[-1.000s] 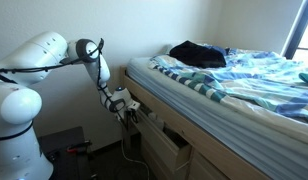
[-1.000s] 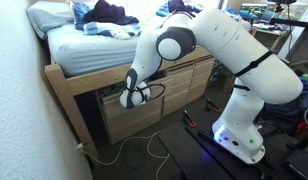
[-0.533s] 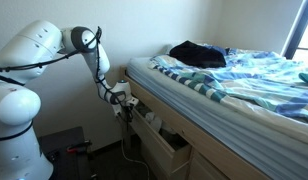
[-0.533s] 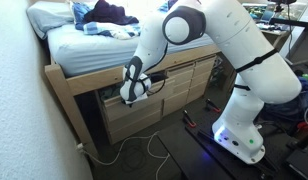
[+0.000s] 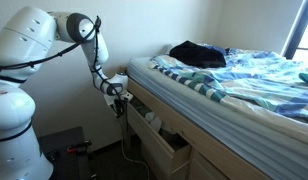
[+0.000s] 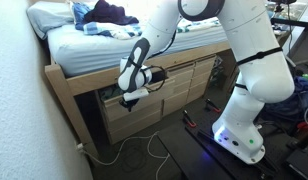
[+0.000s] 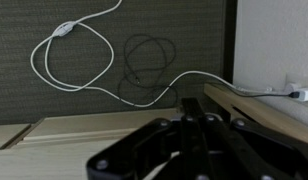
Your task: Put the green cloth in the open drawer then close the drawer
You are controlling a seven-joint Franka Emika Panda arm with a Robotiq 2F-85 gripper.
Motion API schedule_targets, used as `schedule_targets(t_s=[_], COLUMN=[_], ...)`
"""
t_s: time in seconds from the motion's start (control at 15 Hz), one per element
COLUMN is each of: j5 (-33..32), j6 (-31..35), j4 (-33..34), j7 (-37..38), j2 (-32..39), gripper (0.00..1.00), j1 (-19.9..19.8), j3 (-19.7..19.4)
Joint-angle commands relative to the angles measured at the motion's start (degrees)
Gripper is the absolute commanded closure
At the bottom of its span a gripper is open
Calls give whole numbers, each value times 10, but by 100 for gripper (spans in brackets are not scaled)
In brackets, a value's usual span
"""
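Note:
The open wooden drawer (image 5: 166, 147) juts out from under the bed frame; it also shows in an exterior view (image 6: 122, 108) and as a pale wood edge in the wrist view (image 7: 84, 127). Something dark lies inside it (image 5: 154, 122). I can make out a bit of green cloth in one exterior view, but I cannot make out just where it lies. My gripper (image 5: 119, 98) hangs just in front of the drawer's face, by the bed's corner (image 6: 133, 92). In the wrist view its black fingers (image 7: 176, 140) sit pressed together with nothing between them.
A bed with blue striped bedding (image 5: 244, 75) has a dark garment (image 5: 199, 53) on top. A white cable (image 7: 84, 60) loops on the dark carpet and runs to a wall plug (image 7: 299, 94). More drawers (image 6: 189, 78) line the bed base.
The arm has lifted; the gripper has risen a little and moved out to just in front of the drawer's face.

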Motion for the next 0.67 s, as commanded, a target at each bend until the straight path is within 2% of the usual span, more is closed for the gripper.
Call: schedule_targets(t_s=[0.0,0.07,0.13,0.27,0.33,0.4,0.53,0.6], j5=[-11,-8,-3,2,-12,-10,-10,-10], j6=[-32,-28,-25,-26,-14,-15,-14,-14], j4=[-38,-42,-46,-51,-27,-27,-27,-26], j7=[-14,-13,-12,-23,5,4,4,4], j2=[-50,-54,-59,-63,-35,-36,-34,-33], gripper=[100,100,74,68,60,78,62,59], j1=[-54,-65,-75,-97,-78,-82,-82,-82], j3=[54,66,76,99,82,86,86,86])
